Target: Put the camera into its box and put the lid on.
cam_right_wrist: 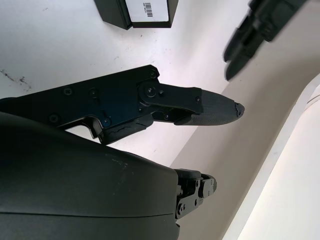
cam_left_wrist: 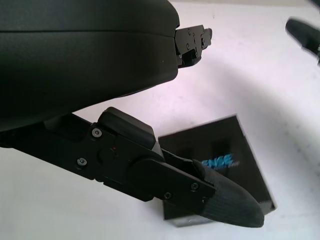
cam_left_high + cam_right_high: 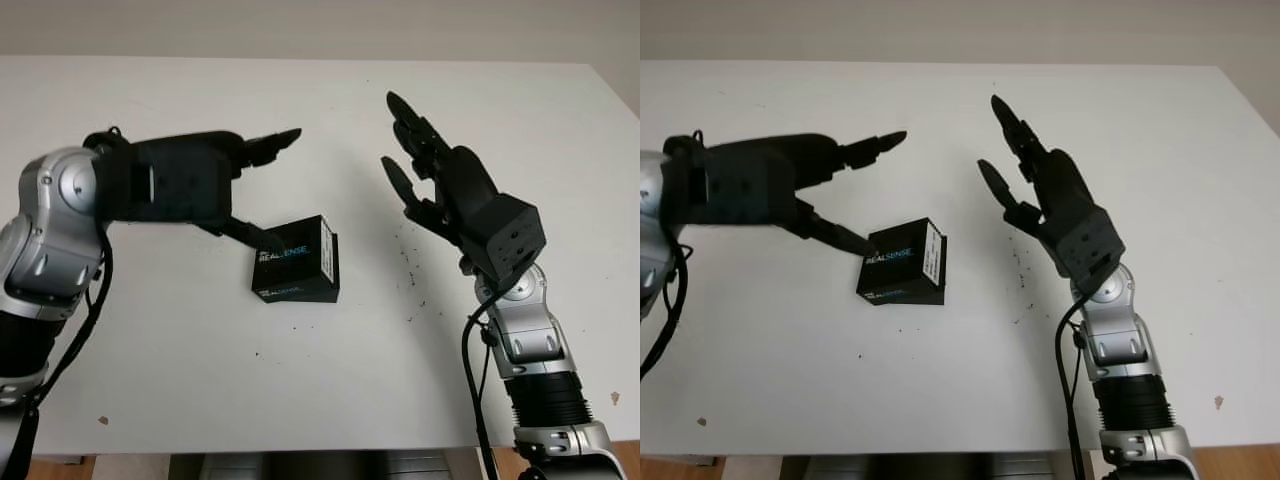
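Box [image 3: 297,262], black and closed with its lid on, sits flat near the middle of the white desk [image 3: 300,380]. Top face reads "REALSENSE", with the "SENSE" part in blue and a smaller line of print above it too small to read. More small print on the front edge, unreadable. The end facing the right side carries a white sticker with a barcode [image 1: 149,6], seen in the right wrist view; the digits are too small to tell. Camera itself is not visible outside the box.

Left hand [image 3: 228,190] is over the desk just left of the box, open, holding nothing. One finger [image 3: 270,143] points out above and behind the box, well clear of it. The lower finger [image 2: 220,197] reaches out over the box's back left corner, its tip well above the lid, not touching it.

Right hand [image 3: 425,175] is raised to the right of the box, well apart from it, open, palm turned toward the box, fingers pointing up and away from the robot. Holds nothing.

Dark specks [image 3: 412,275] are scattered on the desk between the box and the right arm. Small brown marks near the front edge of the desk.
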